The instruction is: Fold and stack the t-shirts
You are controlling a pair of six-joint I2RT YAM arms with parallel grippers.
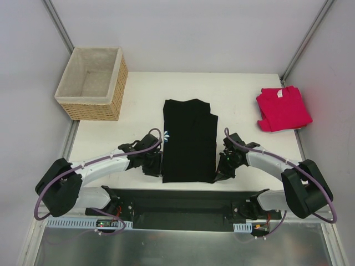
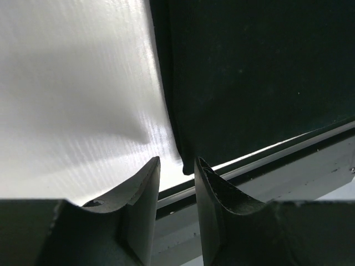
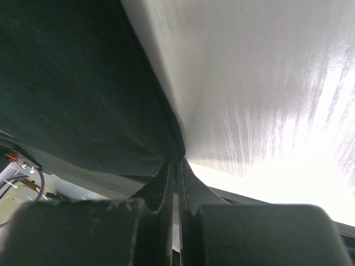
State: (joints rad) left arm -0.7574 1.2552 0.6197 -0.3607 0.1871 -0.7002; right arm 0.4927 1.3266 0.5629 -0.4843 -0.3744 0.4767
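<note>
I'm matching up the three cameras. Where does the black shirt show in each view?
Top view: black shirt lies mid-table, toward the near edge.
Left wrist: it fills the upper right, corner just above the open left gripper.
Right wrist: it fills the upper left, corner pinched by the right gripper.
Shared landmark: the white table beside the shirt.

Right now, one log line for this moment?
left gripper: open at black shirt corner | right gripper: shut on black shirt | red shirt: folded, far right
</note>
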